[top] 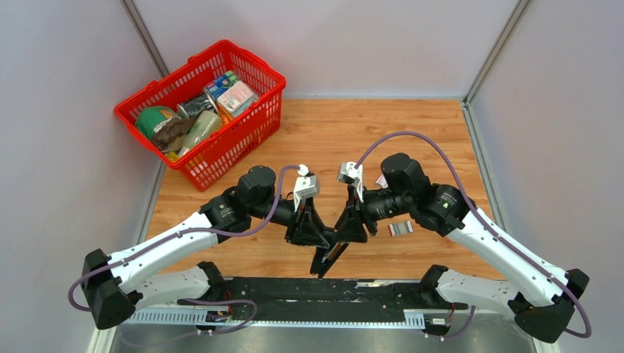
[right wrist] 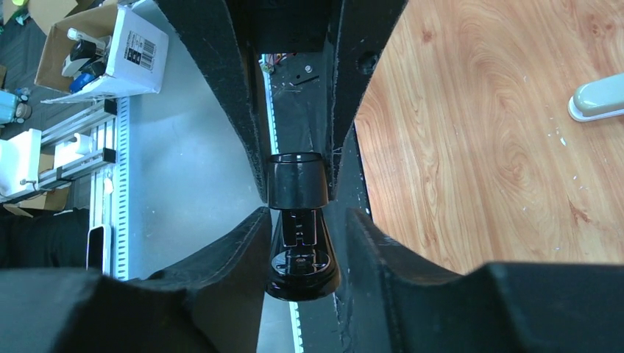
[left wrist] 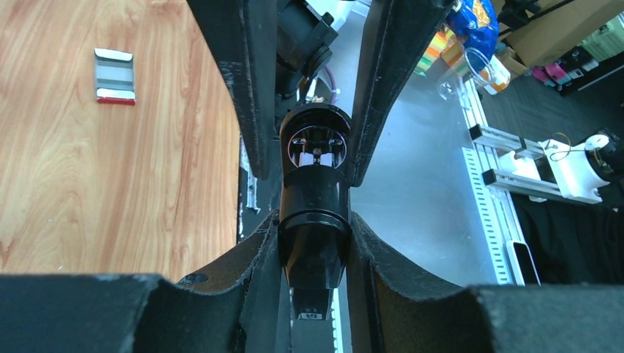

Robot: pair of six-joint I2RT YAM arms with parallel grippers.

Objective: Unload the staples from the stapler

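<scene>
The black stapler (top: 330, 254) hangs between my two grippers above the table's near edge. My left gripper (top: 307, 229) and right gripper (top: 355, 224) face each other, and the left one clamps it. In the left wrist view the left gripper (left wrist: 313, 228) presses both sides of the stapler's glossy black body (left wrist: 315, 213), with the right gripper's fingers (left wrist: 383, 81) closing on it from above. In the right wrist view the right gripper (right wrist: 305, 220) is closing round the stapler's lower part (right wrist: 302, 257). No staples show.
A small white-and-red box (top: 400, 228) lies on the wooden table (top: 412, 132) right of the grippers; it also shows in the left wrist view (left wrist: 115, 75). A grey-beige rounded bar (right wrist: 597, 101) lies on the wood. A red basket (top: 221, 151) of goods stands at the back left.
</scene>
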